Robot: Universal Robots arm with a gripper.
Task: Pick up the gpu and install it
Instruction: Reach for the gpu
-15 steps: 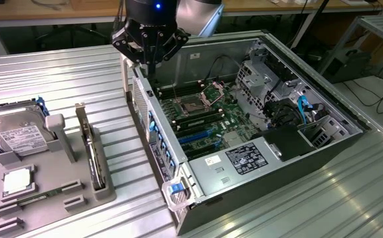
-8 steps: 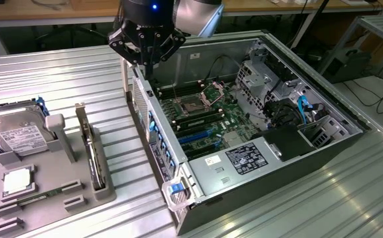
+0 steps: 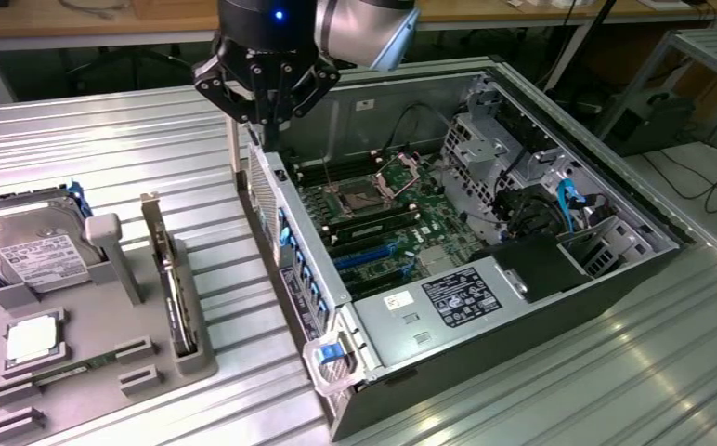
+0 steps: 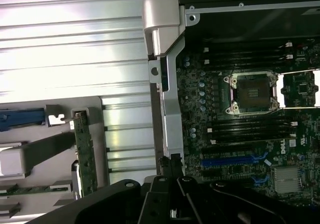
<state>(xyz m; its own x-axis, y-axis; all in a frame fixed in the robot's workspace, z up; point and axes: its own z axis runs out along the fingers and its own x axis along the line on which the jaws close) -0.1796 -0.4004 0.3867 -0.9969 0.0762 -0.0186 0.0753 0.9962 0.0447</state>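
Fingers (image 4: 164, 166) pinching shut on nothing, hovering over the open computer case (image 3: 483, 372) at its far left corner, gpu (image 3: 166, 269) standing on edge in the grey holder (image 3: 86, 390) on the worktop (image 3: 110, 149), sitting well apart, toward the exterior view's left of the fingers

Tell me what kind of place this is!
Probably a robot lab or workshop for building computers. A robot's gripper hangs over an open computer case on a ribbed metal table, and a hard drive and gpu sit in a gray holder beside it.
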